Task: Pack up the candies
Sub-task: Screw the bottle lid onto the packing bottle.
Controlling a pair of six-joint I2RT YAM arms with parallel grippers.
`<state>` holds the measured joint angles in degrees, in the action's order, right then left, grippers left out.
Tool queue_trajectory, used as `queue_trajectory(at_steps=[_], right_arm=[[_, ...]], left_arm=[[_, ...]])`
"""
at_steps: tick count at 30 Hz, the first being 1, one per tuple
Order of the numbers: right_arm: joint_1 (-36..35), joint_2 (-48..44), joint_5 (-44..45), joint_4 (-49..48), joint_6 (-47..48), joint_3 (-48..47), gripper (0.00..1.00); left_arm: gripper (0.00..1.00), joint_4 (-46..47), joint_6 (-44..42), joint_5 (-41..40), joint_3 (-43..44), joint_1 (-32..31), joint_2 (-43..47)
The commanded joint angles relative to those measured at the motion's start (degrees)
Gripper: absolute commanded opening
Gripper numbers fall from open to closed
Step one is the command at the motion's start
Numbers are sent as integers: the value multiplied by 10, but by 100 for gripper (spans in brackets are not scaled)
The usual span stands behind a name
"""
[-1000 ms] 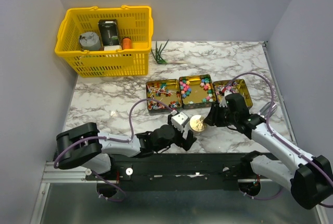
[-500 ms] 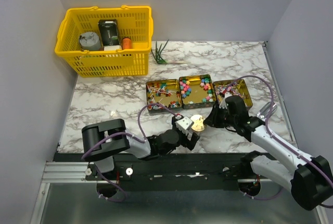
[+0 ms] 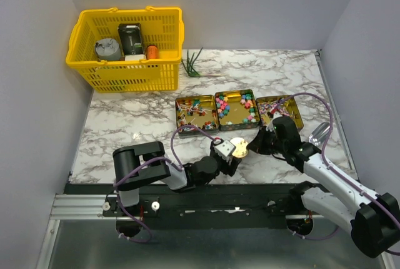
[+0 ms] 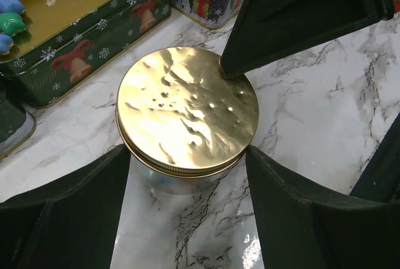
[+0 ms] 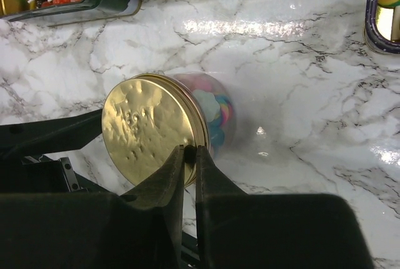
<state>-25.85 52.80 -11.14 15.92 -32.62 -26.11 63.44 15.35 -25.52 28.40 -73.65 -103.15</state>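
**Both grippers meet at the gold-lidded jar in front of the candy tins**

At the far left corner of the marble table (image 3: 125,125) sits a yellow basket (image 3: 134,76). It holds a black box, a grey round object and a small orange item. Just to its right a green sprig (image 3: 194,65) lies on the marble.

Three square tins stand side by side in a row near the middle of the table: the left tin (image 3: 197,133), the middle tin (image 3: 240,124) and the right tin (image 3: 294,103). The candies (image 3: 237,106) lie loose inside them in mixed colours. Those in the left tin include red sweets on white sticks. More coloured candies show through the glass of a small jar (image 5: 215,116), which stands on the marble just in front of the middle tin. A round gold lid (image 4: 187,109) sits on the jar.

The left gripper (image 4: 187,153) comes in from the near left, with the jar between its jaws. They stand apart, one finger (image 4: 69,213) on each side of the glass and just below the lid. Its wrist view does not show whether they press on the jar.

The right gripper (image 5: 189,150) reaches in from the right. Its two fingers are drawn almost together and pinch the lid's rim at the edge nearest the right arm. In the left wrist view one of its dark fingers meets the lid's far right edge.
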Motion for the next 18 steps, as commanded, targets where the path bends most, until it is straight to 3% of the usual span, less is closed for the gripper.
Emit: queue_trajectory(at_steps=[1, 3, 7, 18], right_arm=[[-5, 3, -13, 48, -12, 20, 15], [-5, 5, -17, 47, -17, 21, 15], [-5, 6, -15, 46, -21, 24, 15], [-5, 4, -24, 46, -38, 29, 15]], left_arm=[[77, 27, -18, -12, 20, -4, -24], [80, 25, -22, -8, 24, -4, -29], [96, 32, -23, -5, 26, -4, -48], [99, 52, -37, -37, 61, -4, -89]])
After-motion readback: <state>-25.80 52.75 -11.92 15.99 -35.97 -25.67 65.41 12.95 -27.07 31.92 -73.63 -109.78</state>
